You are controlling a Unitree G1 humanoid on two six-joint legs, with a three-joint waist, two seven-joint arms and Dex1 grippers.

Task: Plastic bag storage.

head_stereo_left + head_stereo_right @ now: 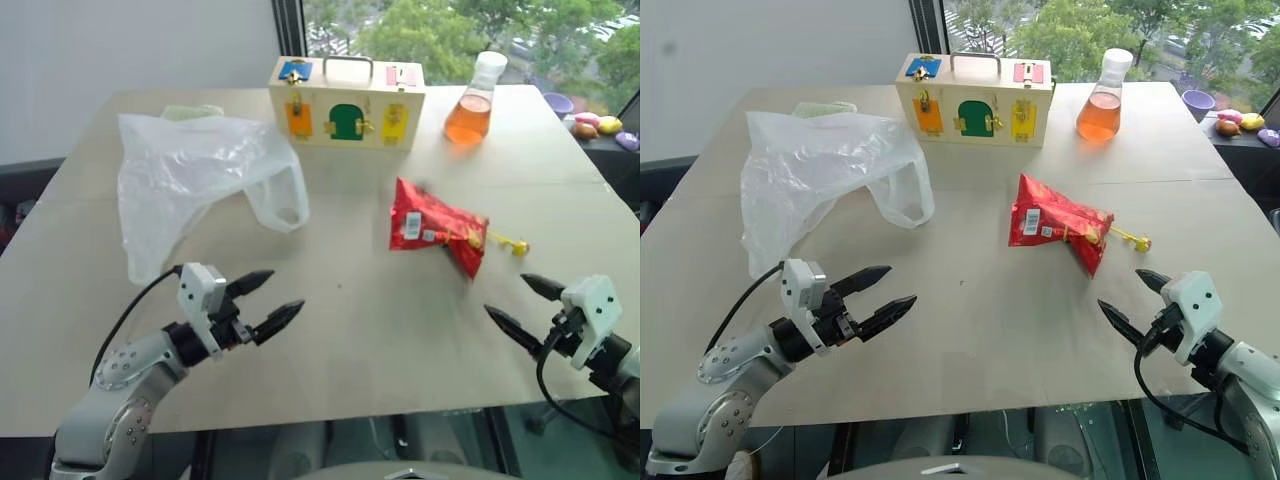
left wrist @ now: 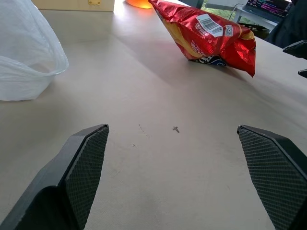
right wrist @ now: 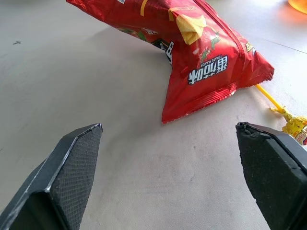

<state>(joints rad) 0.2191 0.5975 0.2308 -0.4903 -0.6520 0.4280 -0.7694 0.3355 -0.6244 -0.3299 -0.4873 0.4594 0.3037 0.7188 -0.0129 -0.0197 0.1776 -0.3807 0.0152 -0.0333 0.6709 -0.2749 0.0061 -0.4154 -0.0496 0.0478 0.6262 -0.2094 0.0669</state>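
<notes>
Both grippers, left (image 1: 268, 300) and right (image 1: 518, 306), wide open, empty; plastic bag (image 1: 190, 175) seemingly untouched beyond.

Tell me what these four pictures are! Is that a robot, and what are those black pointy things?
Yes, it's a robot with two arms. The two wide pictures come from its head, looking down at a table. The two close-up pictures come from little cameras on its wrists.

The black pointy things are its jaws. The left gripper and right gripper are both open and hold nothing.

On the table lie a crinkly white plastic bag, a red snack packet, a tiny yellow lollipop, a wooden box with little doors and a flask of orange liquid.
</notes>
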